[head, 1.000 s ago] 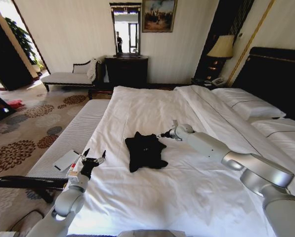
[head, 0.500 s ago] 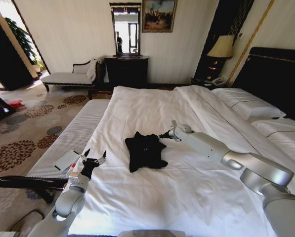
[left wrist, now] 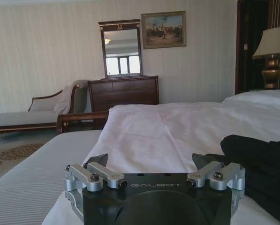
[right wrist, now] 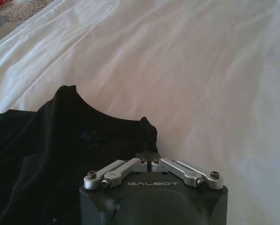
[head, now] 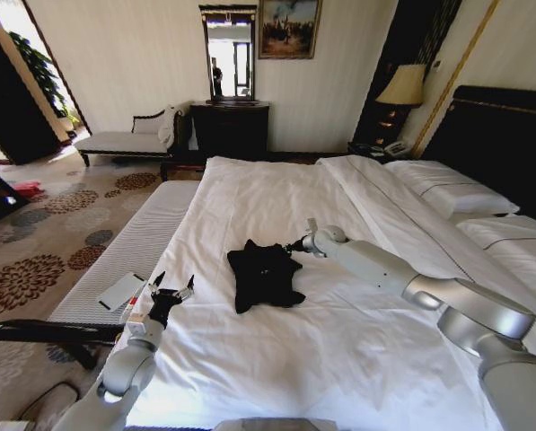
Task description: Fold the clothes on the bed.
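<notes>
T-shirt point(head: 265, 275) lies crumpled mid-bed point(head: 339, 359). My right gripper point(head: 294, 245) at its edge, jaws clenched together on shirt hem. My left gripper point(head: 171, 289) hovers near bed side, jaws spread.

The head view looks down from the side of the bed point(head: 339, 359) toward the far wall, the left wrist view looks low along the mattress to the dresser point(left wrist: 123, 91), and the right wrist view hangs close over the black T-shirt point(right wrist: 50, 154), which all three share.

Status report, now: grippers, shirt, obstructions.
Right gripper shut on black T-shirt edge. Left gripper open, beside bed edge. Shirt crumpled.
</notes>
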Controlling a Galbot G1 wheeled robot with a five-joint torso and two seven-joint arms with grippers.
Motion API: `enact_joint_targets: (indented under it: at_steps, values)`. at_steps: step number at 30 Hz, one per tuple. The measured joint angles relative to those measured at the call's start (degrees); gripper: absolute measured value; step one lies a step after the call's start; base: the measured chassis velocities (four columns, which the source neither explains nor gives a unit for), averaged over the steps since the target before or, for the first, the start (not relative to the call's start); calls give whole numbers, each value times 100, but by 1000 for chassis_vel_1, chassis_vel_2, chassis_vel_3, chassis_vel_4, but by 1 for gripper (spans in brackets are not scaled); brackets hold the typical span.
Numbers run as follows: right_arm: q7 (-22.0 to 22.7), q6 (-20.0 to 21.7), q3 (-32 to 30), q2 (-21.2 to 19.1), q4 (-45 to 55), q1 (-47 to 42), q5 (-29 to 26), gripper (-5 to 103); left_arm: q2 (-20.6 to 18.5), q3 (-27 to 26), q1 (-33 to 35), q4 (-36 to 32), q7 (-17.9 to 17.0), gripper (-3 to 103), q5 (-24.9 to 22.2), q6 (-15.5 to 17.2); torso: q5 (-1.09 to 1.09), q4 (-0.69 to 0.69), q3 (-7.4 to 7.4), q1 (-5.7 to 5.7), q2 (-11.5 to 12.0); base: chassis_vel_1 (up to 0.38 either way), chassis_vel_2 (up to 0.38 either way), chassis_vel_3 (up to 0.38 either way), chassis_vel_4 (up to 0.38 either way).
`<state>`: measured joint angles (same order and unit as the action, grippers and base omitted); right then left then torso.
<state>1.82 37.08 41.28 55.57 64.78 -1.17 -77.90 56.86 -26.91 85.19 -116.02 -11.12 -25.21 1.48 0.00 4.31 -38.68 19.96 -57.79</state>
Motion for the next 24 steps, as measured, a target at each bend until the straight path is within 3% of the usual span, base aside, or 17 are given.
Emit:
enact_joint_targets:
  at_steps: [3, 6, 7, 12, 13, 16, 17, 20, 24]
  values:
    - [19, 0, -33, -35, 83, -21, 1, 0, -103, 46, -85, 0, -40, 100, -120, 95, 0, -2, 0, 0, 0, 0, 0, 0, 0]
    - [45, -4, -84, -126, 236, -66, 12, 0, -446, 258, -538, -17, -280, 100, -547, 500, -1, 0, 0, 0, 0, 0, 0, 0, 0]
    - [45, -4, -84, -126, 236, -66, 12, 0, -446, 258, -538, -17, -280, 100, -547, 500, -1, 0, 0, 0, 0, 0, 0, 0, 0]
    - [51, -14, -157, -197, 357, -150, 70, 0, -1183, 1019, -2057, -12, -767, 100, -1913, 1189, 2, 2, 0, 0, 0, 0, 0, 0, 0]
    - [51, -14, -157, -197, 357, -150, 70, 0, -1183, 1019, -2057, -12, -767, 100, -1913, 1189, 2, 2, 0, 0, 0, 0, 0, 0, 0]
    - [51, -18, -176, -218, 450, -189, 103, 0, -1366, 1722, -2996, 124, -1048, 100, -2669, 1424, 1, -1, -1, 1, 0, 0, 0, 0, 0]
    - [51, -18, -176, -218, 450, -189, 103, 0, -1366, 1722, -2996, 124, -1048, 100, -2669, 1424, 1, -1, -1, 1, 0, 0, 0, 0, 0]
    - [51, -19, -186, -240, 511, -218, 119, 0, -1238, 2514, -4012, 379, -1376, 100, -3213, 1669, 1, -1, -1, 0, 0, 0, 0, 0, 0]
    - [49, -19, -186, -275, 562, -241, 129, 0, -716, 3283, -4936, 786, -1996, 102, -3691, 2142, 1, 1, -1, 1, 0, 0, 0, 0, 0]
